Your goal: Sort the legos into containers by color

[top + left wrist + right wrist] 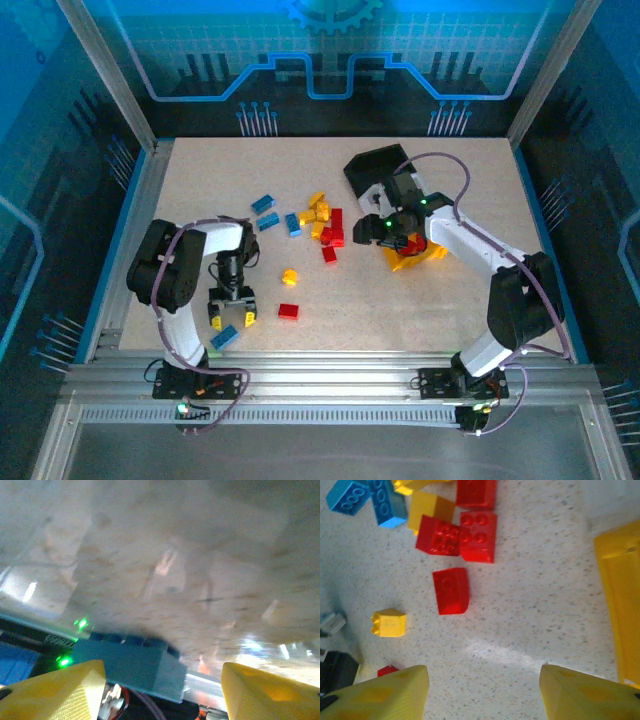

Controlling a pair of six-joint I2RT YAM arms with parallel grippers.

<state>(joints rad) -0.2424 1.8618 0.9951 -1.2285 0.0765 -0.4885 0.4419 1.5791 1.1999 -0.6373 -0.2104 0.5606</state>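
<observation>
left claw (162, 690) released, blue brick (130, 666) just ahead, likely lining up pick | right claw (485, 690) released, empty, red brick (451, 591) ahead, yellow bin (620, 605) beside

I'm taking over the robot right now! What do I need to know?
Left gripper: open, low beside a blue lego near that arm's base.
Right gripper: open, empty, next to the yellow bin.
Legos: mixed pile lies loose in the middle; black bin farther back, right.
Done: some red lego visible in the yellow bin; I cannot see fully into the bins.
To do: nearly all legos.
</observation>
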